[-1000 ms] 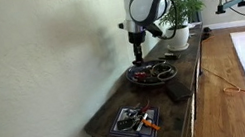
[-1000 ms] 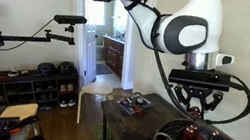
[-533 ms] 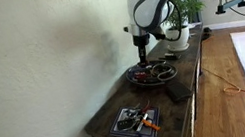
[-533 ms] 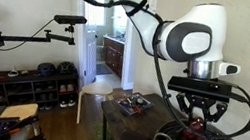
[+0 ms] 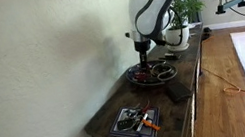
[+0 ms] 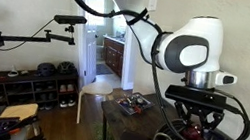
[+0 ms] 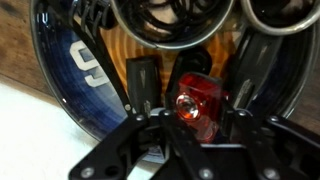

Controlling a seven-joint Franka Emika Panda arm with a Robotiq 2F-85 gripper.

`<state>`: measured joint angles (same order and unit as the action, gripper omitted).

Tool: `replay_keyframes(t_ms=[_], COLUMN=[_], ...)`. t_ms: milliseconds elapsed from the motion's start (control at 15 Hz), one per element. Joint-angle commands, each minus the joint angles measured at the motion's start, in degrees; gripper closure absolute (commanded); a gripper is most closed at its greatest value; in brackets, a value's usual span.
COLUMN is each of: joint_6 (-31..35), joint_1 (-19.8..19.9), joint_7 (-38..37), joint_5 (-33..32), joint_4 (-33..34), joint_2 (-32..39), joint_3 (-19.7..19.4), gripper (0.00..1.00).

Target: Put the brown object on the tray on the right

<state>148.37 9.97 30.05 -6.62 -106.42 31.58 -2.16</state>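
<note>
1. The brown thing (image 7: 197, 102) is small, red-brown and shiny. I think it is light and hard and will not squash.
2. Because it is so shiny, it may be slippery. A weak pinch could let it slide or turn.
3. The best place to hold it is on its two sides, near the middle. That is where the fingers are now.
4. In the wrist view the gripper (image 7: 193, 75) has one finger on each side of the brown thing, only a little way apart. It is opening around it, and I cannot see clearly that both pads touch.
5. In an exterior view the gripper (image 6: 192, 138) points straight down with the brown thing between its tips, low over the tray (image 5: 132, 77).
6. The tray lies past the middle of the tabletop, toward the far short edge. It is closer to the wall edge than to the open long edge.
7. Dark rings (image 7: 170, 20) lie in the tray close by. I cannot tell if the brown thing touches the tray floor.
</note>
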Motion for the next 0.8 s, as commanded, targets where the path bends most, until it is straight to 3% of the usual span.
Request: replay_keyframes(t_ms=[0, 267, 733], joint_6=[2.0, 2.2, -2.7], joint_1=[-0.5, -0.7, -2.7], joint_7=[-2.5, -2.8, -8.8], joint_5=[-2.5, -3.3, -1.7], joint_4=[-0.8, -1.6, -5.1], joint_2=[-0.7, -2.2, -9.3], joint_3=[-0.4, -0.2, 0.8], gripper=[0.27, 0.02, 0.0])
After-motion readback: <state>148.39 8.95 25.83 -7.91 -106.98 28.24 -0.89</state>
